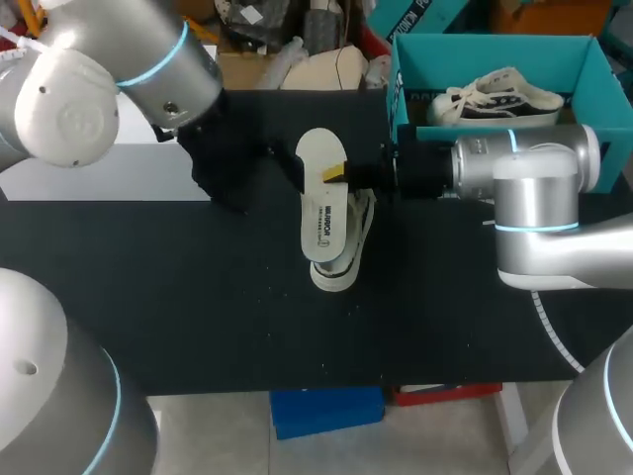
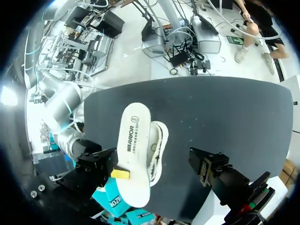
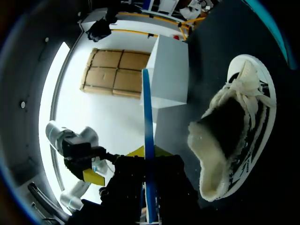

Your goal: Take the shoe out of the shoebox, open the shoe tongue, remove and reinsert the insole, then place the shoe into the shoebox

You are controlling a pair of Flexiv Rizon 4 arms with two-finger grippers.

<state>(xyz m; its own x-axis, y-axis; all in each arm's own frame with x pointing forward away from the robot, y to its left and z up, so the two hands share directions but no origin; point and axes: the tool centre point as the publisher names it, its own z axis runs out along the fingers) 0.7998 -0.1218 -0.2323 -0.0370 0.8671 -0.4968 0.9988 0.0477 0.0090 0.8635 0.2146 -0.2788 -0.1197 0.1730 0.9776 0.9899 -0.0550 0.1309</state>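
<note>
Insole (image 1: 321,198) overlaps shoe (image 1: 346,269); another shoe (image 1: 495,99) in shoebox (image 1: 495,51).

Bright overhead light, faint shadows, insole (image 1: 321,223) glaring white

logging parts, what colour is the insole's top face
The insole is white with dark print; head view shows it best.
</note>
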